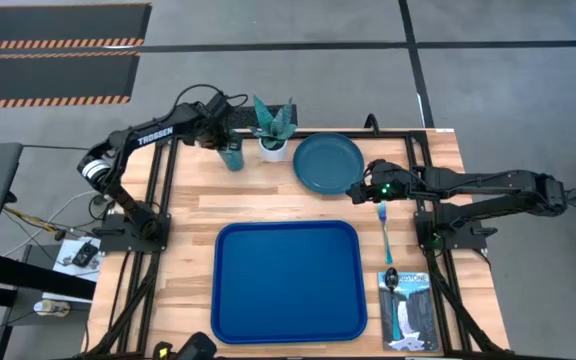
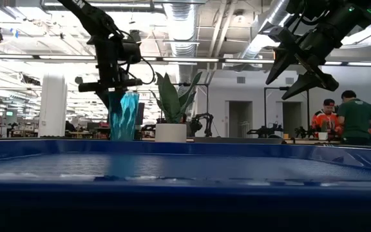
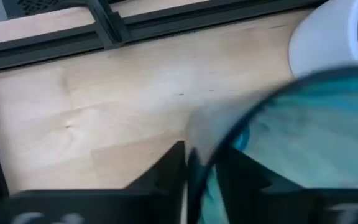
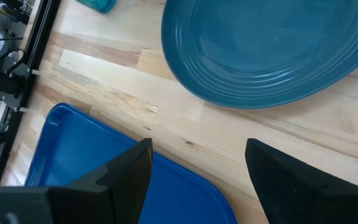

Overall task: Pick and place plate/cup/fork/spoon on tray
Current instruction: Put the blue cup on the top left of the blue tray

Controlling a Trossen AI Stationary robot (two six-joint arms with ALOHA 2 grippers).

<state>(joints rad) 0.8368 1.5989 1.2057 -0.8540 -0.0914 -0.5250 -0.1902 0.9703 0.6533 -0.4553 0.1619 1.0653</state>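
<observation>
The translucent teal cup [image 1: 231, 156] stands upright at the table's far side, left of a white plant pot [image 1: 273, 148]. My left gripper [image 1: 226, 140] is over it and shut on it; the cup also shows in the low view [image 2: 123, 117]. The dark teal plate [image 1: 326, 163] lies flat on the table, right of the pot. My right gripper [image 1: 366, 186] is open and empty, above the table at the plate's near right edge, and shows high up in the low view [image 2: 299, 64]. The fork [image 1: 384, 228] lies on the table and the spoon [image 1: 392, 279] on a booklet, right of the blue tray [image 1: 286, 282]. My left gripper holds the cup by its rim [image 3: 199, 163], one finger [image 3: 244, 177] inside the cup and one finger [image 3: 163, 174] outside. The fingers come from above, pointing down. The cup stays upright below the gripper. The tray's rim hides its base in the low view, so whether it is lifted does not show.
The white pot with a spiky plant [image 2: 171, 132] stands close to the cup's right. A waterfall-photo booklet [image 1: 409, 310] lies at the near right. Black frame rails [image 1: 163, 170] run along the table's sides. People stand in the room beyond [image 2: 356, 119].
</observation>
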